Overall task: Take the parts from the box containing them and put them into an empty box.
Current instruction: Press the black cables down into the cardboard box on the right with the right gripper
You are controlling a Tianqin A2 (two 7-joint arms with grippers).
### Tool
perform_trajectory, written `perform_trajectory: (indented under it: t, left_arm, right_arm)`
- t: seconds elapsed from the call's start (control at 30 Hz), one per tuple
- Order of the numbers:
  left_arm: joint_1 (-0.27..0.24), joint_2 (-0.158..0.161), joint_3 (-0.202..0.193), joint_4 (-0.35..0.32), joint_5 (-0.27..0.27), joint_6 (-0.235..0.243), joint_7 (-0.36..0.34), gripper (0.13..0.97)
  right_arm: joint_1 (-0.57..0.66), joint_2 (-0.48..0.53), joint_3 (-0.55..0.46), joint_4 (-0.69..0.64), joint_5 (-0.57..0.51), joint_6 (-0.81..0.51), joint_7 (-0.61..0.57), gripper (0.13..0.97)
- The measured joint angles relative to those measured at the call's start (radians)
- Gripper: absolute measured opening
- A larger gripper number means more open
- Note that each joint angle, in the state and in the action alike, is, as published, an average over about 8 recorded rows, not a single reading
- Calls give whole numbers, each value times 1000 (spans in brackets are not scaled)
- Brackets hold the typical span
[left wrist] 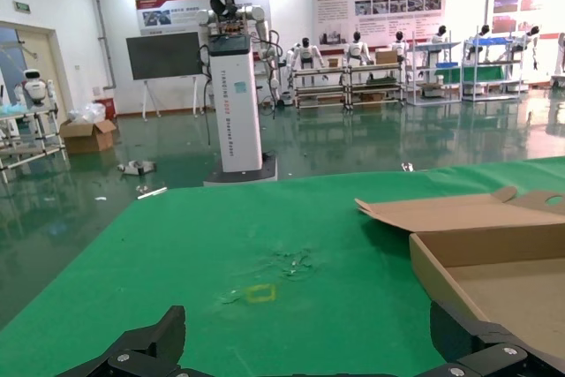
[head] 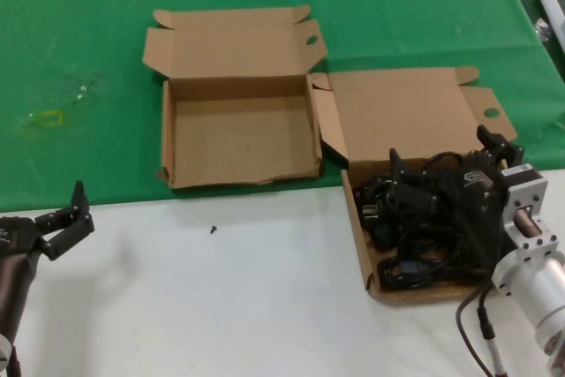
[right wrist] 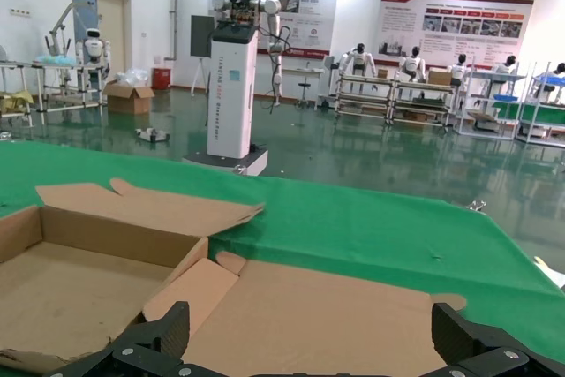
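Note:
The empty box (head: 243, 134) lies open on the green cloth, lid folded back, with a small tab at its near left corner. The box containing the parts (head: 360, 236) sits to its right on the white table, lid open behind it. Several black power cords (head: 424, 222) lie tangled inside. My right gripper (head: 441, 149) is open, hovering just above the cords at the box's far side, holding nothing. In the right wrist view its open gripper (right wrist: 313, 342) faces that box's lid (right wrist: 335, 315). My left gripper (head: 64, 214) is open and empty at the near left.
A small black screw (head: 213, 229) lies on the white table in front of the empty box. A yellow tape mark (head: 48, 118) is on the green cloth (head: 88, 24) at left. The left wrist view shows the empty box's side wall (left wrist: 441, 284).

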Motion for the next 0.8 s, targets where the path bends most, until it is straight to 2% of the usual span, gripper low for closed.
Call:
perform_trajectory:
  t: [0.7,0.8]
  left_arm:
    - [0,0,0,0,0,0,0,953]
    - [0,0,0,0,0,0,0,923]
  right_arm:
    - [0,0,0,0,0,0,0,966]
    - [0,0,0,0,0,0,0,966]
